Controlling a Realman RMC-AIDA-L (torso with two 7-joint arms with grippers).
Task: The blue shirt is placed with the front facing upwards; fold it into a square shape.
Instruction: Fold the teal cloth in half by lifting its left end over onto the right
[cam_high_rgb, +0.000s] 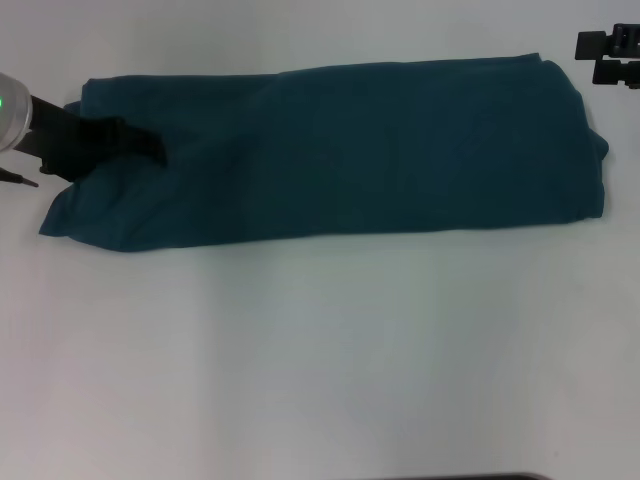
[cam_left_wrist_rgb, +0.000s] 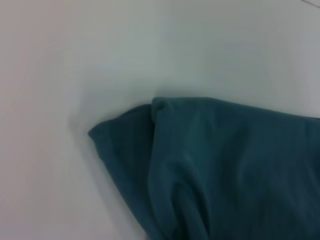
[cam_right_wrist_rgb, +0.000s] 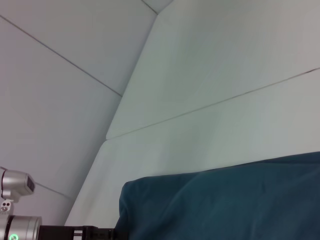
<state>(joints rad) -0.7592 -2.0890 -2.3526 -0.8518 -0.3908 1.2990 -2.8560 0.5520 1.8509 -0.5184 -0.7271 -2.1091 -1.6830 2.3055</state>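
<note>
Blue shirt (cam_high_rgb: 340, 150) folded into a long band across the upper half of my head view, on the white table (cam_high_rgb: 320, 360).

My left gripper (cam_high_rgb: 140, 143) sits at the shirt's left end, fingers pressed onto the cloth there, though whether they're open or pinching it isn't clear. My right gripper (cam_high_rgb: 612, 55) hangs at the upper right corner, clear of the fabric; whether it's spread I can't tell.
</note>
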